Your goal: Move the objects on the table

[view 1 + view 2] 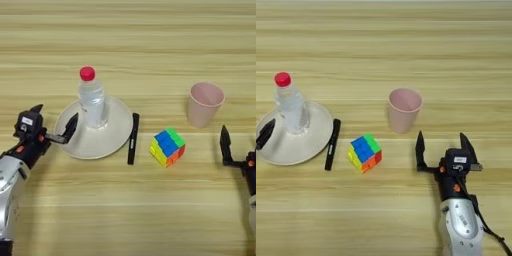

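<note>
A clear plastic bottle (pixel 92 100) with a red cap stands upright on a cream round plate (pixel 82 142). A black pen (pixel 133 138) lies just right of the plate. The multicoloured puzzle cube (pixel 167 147) sits right of the pen, and an upright pink cup (pixel 205 104) stands beyond it. My left gripper (pixel 55 120) is open at the plate's left edge, one finger over the rim, apart from the bottle. My right gripper (pixel 443 142) is open on the table (pixel 130 40), right of the cube and below the cup, holding nothing.
The wooden table stretches bare across the far side and along the near edge. Both forearms reach in from the bottom corners.
</note>
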You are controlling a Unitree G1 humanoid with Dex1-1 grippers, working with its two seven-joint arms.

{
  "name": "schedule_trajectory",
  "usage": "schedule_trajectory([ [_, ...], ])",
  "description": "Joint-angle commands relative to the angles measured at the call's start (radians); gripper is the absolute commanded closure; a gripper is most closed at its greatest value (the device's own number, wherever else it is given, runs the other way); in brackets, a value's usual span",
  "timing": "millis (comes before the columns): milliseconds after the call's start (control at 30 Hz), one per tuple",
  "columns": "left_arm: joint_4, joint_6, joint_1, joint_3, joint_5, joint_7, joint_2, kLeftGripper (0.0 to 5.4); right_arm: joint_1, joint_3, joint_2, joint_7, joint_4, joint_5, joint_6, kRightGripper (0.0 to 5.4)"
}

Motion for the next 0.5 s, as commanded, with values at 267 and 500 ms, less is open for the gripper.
schedule_trajectory([
  [267, 0.156, -0.08, -0.081, 0.035, 0.018, 0.084, -0.013, 0.01, -0.008, -0.019, 0.001, -0.005, 0.0, 0.008, -0.019, 0.0],
  [500, 0.258, -0.243, -0.131, 0.057, 0.02, 0.152, -0.056, 0.01, -0.001, -0.018, 0.003, -0.002, -0.015, 0.007, -0.025, 0.0],
])
